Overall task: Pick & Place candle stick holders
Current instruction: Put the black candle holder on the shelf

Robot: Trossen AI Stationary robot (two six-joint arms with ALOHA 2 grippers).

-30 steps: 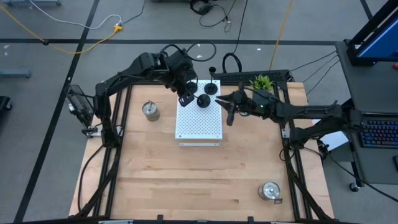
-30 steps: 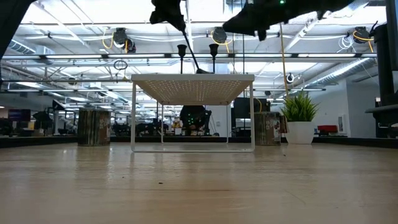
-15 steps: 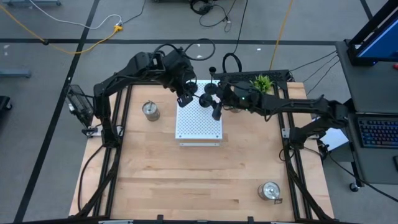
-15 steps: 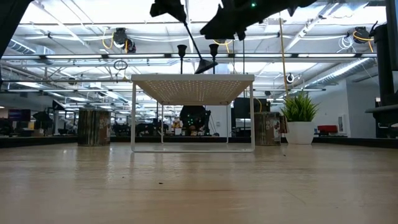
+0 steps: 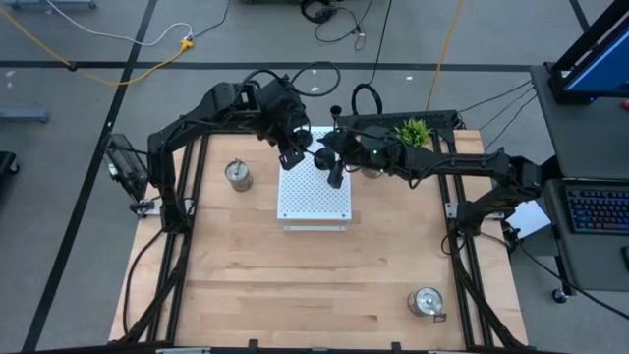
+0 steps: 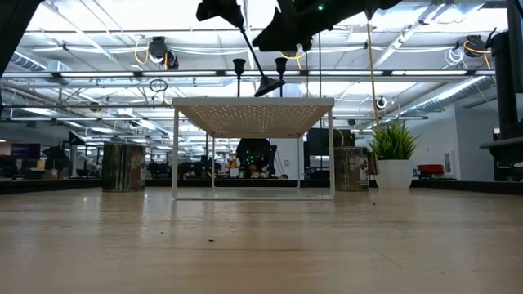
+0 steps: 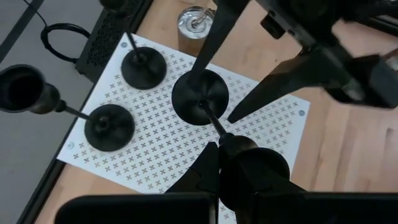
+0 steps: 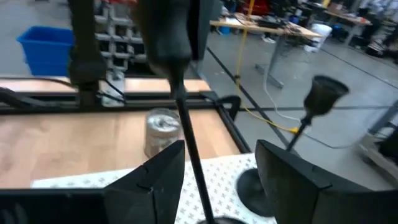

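Since a second ago my right gripper [image 5: 335, 177] has swung in over the white perforated board [image 5: 313, 200], fingers parted astride the tilted black thin-stemmed candle holder [image 7: 200, 99] my left gripper [image 5: 292, 155] clenches.

Place: robotics lab or workshop.
Floor: grey concrete, with loose cables [image 5: 147, 54] trailing.
Ceiling: exposed pipes and strip lights [image 6: 98, 37].
Bench: wooden table [image 5: 295, 285] in a metal frame.
Beyond: work desks [image 8: 273, 28], blue bin [image 8: 45, 45].

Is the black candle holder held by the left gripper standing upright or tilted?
Tilted. In the low view the held black holder slants from the left gripper down to its base, just above the white board.
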